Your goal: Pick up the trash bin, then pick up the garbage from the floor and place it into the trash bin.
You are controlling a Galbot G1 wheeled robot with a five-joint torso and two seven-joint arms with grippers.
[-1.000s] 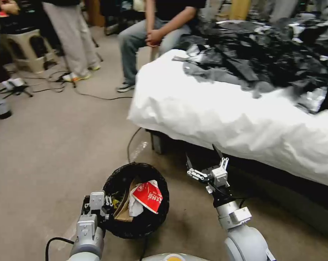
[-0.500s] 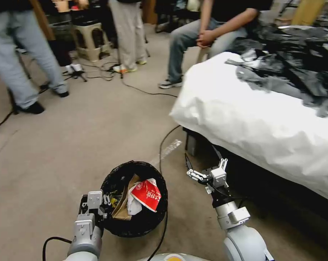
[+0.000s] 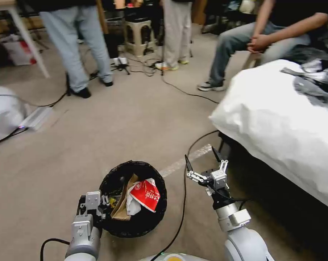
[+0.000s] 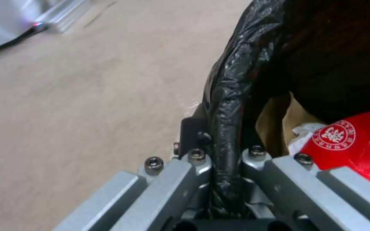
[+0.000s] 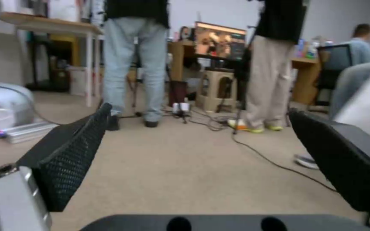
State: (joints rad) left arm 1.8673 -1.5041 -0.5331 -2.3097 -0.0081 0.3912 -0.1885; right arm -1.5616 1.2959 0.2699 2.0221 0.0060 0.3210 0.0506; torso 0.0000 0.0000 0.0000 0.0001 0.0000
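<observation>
The trash bin [image 3: 151, 220], lined with a black bag, hangs low in front of me, and my left gripper [image 3: 103, 203] is shut on its near-left rim. In the left wrist view the gripper [image 4: 227, 160] pinches the bag-covered rim [image 4: 230, 96]. Garbage lies inside the bin: a red-and-white packet [image 3: 146, 195], a brown paper bag [image 3: 121, 212] and a white tissue [image 3: 133, 207]; the packet [image 4: 356, 144] also appears beside the rim. To the bin's right my right gripper [image 3: 201, 158] is open with nothing in it. Its black fingers [image 5: 74, 154] are spread wide above the carpet.
A bed under a white cover [image 3: 279, 119] stands to the right, with grey and black sheets [image 3: 316, 85] on top. A black cable [image 3: 181, 214] runs across the carpet between the arms. People, a stool [image 3: 139, 34] and a white machine [image 3: 4, 112] stand farther off.
The whole picture has slid to the right, so the camera has turned left. Bin and both grippers keep their places before me. The left gripper still holds the rim.
</observation>
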